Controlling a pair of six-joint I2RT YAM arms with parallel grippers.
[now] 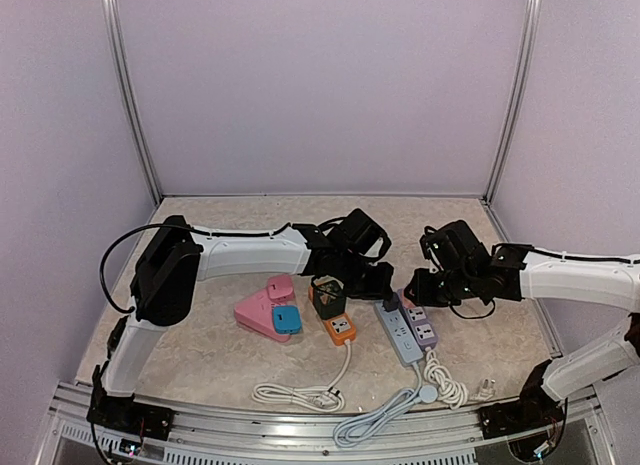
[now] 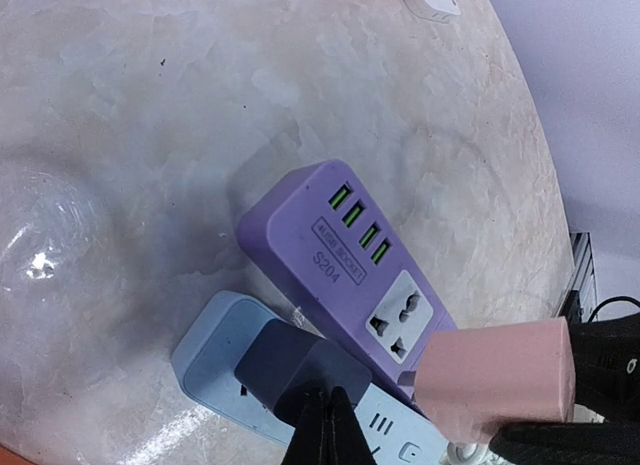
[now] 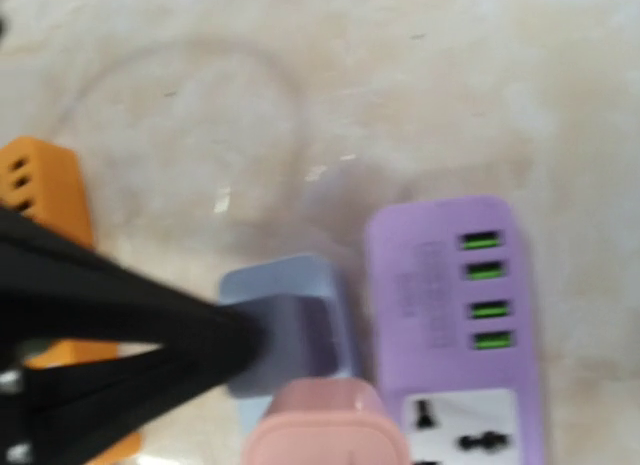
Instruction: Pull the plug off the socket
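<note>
A pink plug [image 2: 495,380] sits at the far end of the purple power strip [image 2: 340,235]. My right gripper [image 1: 415,293] is shut on it; its black fingers [image 2: 610,350] show above and below the plug. In the right wrist view the pink plug [image 3: 325,430] fills the bottom centre and hides my own fingers. I cannot tell whether its pins are still in the socket. My left gripper [image 2: 325,420] is shut, tips resting on a dark blue plug [image 2: 290,365] seated in the light blue strip [image 2: 205,350] beside the purple one.
An orange socket block [image 1: 340,328], a dark green block [image 1: 328,295] and a pink and blue pair [image 1: 262,315] lie left of the strips. White cords [image 1: 300,393] coil near the front edge. A white plug [image 2: 435,0] lies farther off.
</note>
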